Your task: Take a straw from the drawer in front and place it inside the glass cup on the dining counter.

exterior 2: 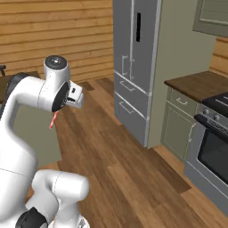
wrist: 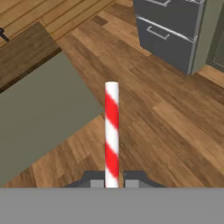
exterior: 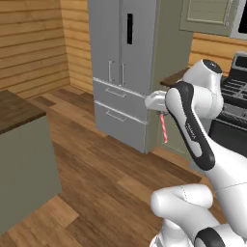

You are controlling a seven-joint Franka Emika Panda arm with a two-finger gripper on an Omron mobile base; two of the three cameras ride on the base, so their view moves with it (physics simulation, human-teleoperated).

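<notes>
My gripper is shut on the upper end of the straw, a thin red-and-white striped tube that hangs down from between the two fingertips. From the left base view the straw hangs down from the gripper in mid-air over the floor. The right base view shows the straw beside my upper arm. The dining counter, dark brown wood on a grey-green base, lies ahead and to the left of the straw's tip. A sage-green drawer sits flush in the cabinet by the stove. The glass cup is out of view.
A tall grey fridge with two bottom drawers stands across the wooden floor. A dark stove is to its right, beside a wood-topped green cabinet. The dining counter's corner is at the left, with open floor between it and the fridge.
</notes>
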